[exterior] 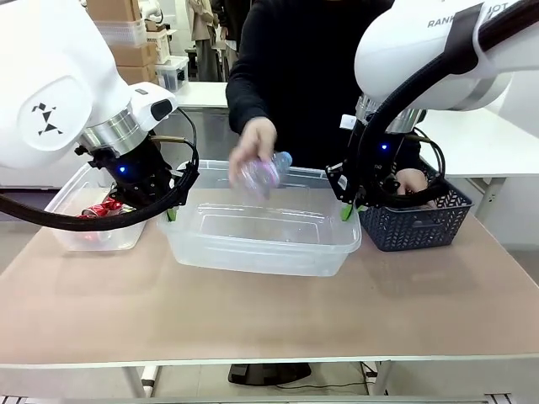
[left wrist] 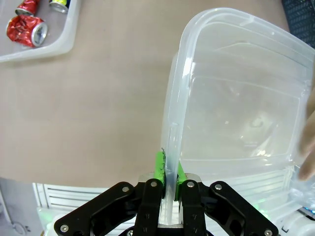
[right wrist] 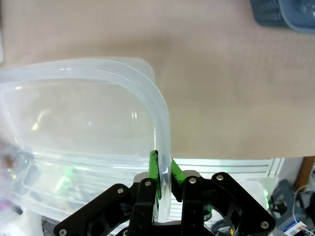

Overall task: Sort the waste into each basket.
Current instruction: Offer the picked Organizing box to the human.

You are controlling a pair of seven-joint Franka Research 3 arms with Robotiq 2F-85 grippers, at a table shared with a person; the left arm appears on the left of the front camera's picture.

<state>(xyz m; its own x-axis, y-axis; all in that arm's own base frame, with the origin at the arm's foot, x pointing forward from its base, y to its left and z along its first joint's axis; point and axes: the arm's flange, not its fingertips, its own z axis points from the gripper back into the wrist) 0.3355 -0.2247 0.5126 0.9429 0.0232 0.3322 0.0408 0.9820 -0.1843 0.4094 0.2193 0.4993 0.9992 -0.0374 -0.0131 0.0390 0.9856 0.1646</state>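
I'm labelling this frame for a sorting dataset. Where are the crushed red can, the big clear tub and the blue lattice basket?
crushed red can (left wrist: 19, 27), left wrist view, its dented red side.
big clear tub (exterior: 253, 257), front view, near wall.
blue lattice basket (exterior: 417, 227), front view, front wall.

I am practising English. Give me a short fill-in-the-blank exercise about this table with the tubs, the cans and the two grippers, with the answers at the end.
1. The left gripper and the right gripper each pinch the ____ of the big clear tub.
2. Above that tub, the person's hand holds a clear plastic ____.
3. The crushed red cans lie in the small tub on the robot's ____ side.
4. The lattice basket is dark ____.
Missing words: rim; bottle; left; blue.
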